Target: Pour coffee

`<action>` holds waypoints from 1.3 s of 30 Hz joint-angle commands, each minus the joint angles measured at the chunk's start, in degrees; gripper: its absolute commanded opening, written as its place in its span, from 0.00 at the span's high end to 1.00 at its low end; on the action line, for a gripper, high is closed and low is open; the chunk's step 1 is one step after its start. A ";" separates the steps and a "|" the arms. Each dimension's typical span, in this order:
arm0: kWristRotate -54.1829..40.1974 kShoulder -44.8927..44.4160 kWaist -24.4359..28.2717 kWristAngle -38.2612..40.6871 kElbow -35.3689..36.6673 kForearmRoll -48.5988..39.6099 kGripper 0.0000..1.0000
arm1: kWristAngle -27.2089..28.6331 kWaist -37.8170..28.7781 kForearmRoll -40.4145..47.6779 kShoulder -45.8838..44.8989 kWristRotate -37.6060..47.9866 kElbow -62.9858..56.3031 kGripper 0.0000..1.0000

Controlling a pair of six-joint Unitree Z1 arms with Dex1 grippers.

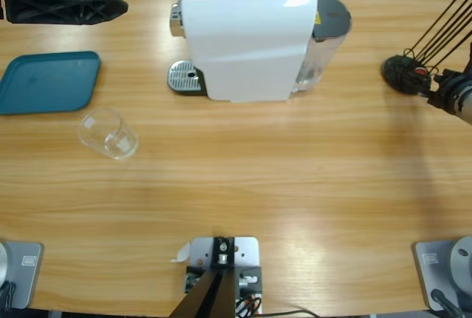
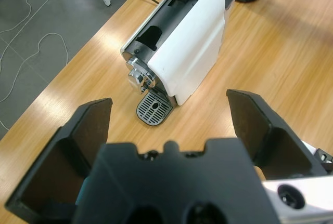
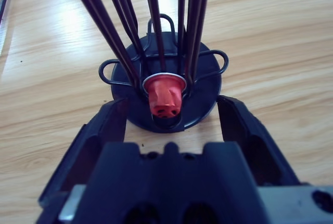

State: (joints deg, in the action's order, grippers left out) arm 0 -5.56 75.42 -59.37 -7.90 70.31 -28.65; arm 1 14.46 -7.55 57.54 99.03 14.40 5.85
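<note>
Coffee not yet brewed: capsule pickup in hand

No coffee visible anywhere. Far left, left gripper (image 2: 169,130) hovers, jaws wide, empty. Glass (image 1: 108,133) stands empty beside teal tray (image 1: 44,82), left of the machine (image 1: 247,37). Far right, right gripper (image 3: 171,122), jaws open, flanks red capsule (image 3: 165,96) in its holder (image 3: 203,86). Next, likely: close on capsule, lift clear.

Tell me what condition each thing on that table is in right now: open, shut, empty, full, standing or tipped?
Coffee machine: upright, top lever raised, nothing on its drip grate.
Glass: standing upright, empty.
Blue tray: flat, nothing on it.
Wire capsule holder: standing, one red capsule at its bottom.
Left gripper: jaws open, holding nothing, up above the table.
Right gripper: jaws open on either side of the holder's base, not gripping.
</note>
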 commanded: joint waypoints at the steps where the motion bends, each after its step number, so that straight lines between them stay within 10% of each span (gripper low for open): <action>1: 0.63 0.26 -0.40 -0.80 -2.46 -0.20 0.05 | 1.31 -0.53 1.26 2.52 -0.25 -0.57 0.40; 9: 0.63 -0.78 -0.13 -1.59 -2.93 -0.30 0.05 | 1.85 -0.29 1.26 2.85 -0.43 -0.63 0.57; 11: 0.63 -0.88 -0.13 -1.59 -2.98 -0.34 0.05 | 1.94 -0.27 1.27 2.63 -0.52 -0.66 0.79; 18: 0.63 -0.97 -0.12 -1.59 -3.04 -0.36 0.05 | 0.92 0.54 2.63 3.31 -0.62 -0.66 0.81; 20: 0.63 -0.88 -0.12 -1.54 -2.98 -0.36 0.05 | 1.10 0.66 3.10 2.85 -0.83 -0.77 1.00; 39: 0.84 -0.88 -0.13 -1.50 -3.30 -0.36 0.05 | 0.76 0.79 3.33 -2.19 -2.54 -0.56 1.00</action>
State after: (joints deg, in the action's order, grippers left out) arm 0 -5.55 75.22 -59.37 -8.62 69.00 -28.65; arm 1 15.33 -7.48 60.08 100.69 13.64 5.70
